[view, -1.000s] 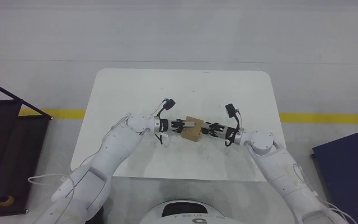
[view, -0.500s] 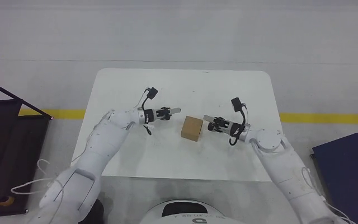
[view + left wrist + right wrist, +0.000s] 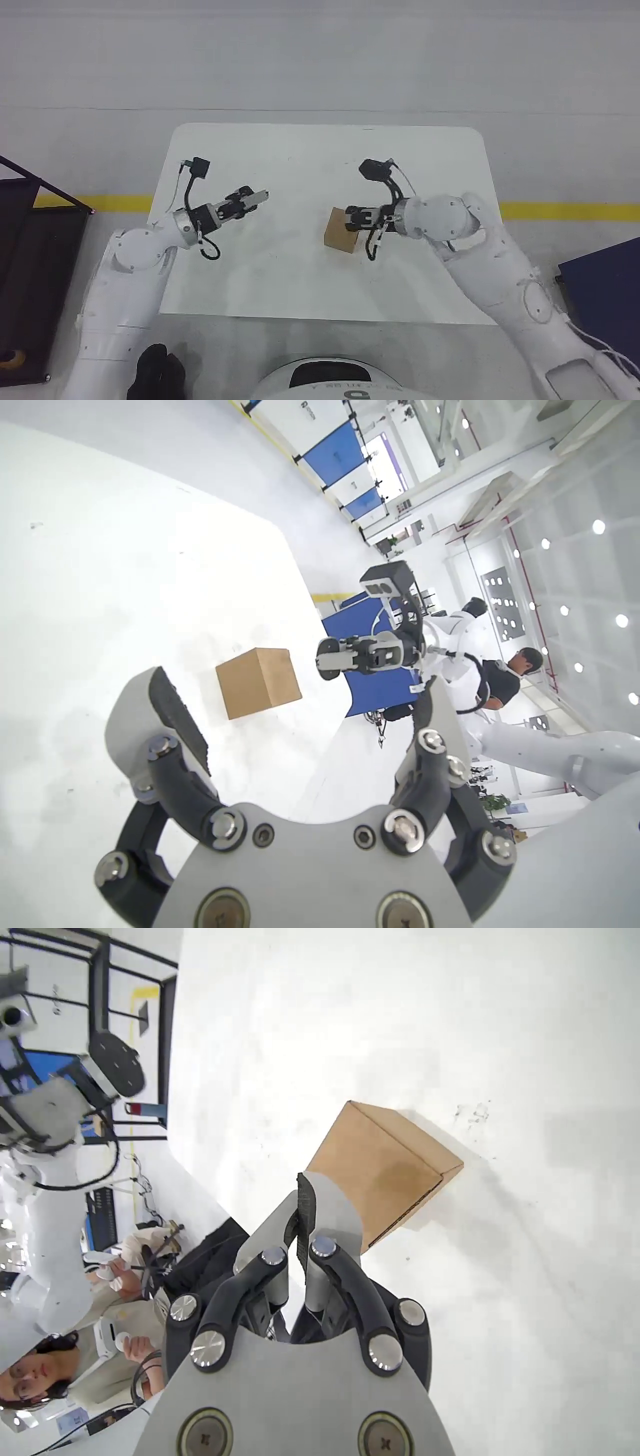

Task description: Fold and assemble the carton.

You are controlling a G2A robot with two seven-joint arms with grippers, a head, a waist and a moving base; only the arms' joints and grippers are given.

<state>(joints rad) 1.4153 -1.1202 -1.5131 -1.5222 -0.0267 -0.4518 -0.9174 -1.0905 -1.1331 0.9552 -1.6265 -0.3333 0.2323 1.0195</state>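
A closed brown carton (image 3: 338, 232) stands on the white table (image 3: 300, 150), near its middle. My right gripper (image 3: 353, 216) is shut with nothing between its fingers, right at the carton's top right edge; whether it touches is unclear. In the right wrist view the shut fingertips (image 3: 304, 1193) sit just in front of the carton (image 3: 385, 1168), whose flap seam runs along one edge. My left gripper (image 3: 256, 195) hangs open well to the left of the carton. The left wrist view has the carton (image 3: 257, 682) beyond the open left gripper (image 3: 295, 700), with the right gripper (image 3: 332, 657) behind it.
A black metal frame (image 3: 30, 240) stands on the floor left of the table. A dark blue panel (image 3: 610, 290) lies on the floor to the right. A yellow floor line (image 3: 570, 211) passes under the table. Bare table surrounds the carton.
Both grippers were against the carton's sides, then drew off it. The left arm pulled far back to the left. The right gripper came back to the carton's upper right edge.
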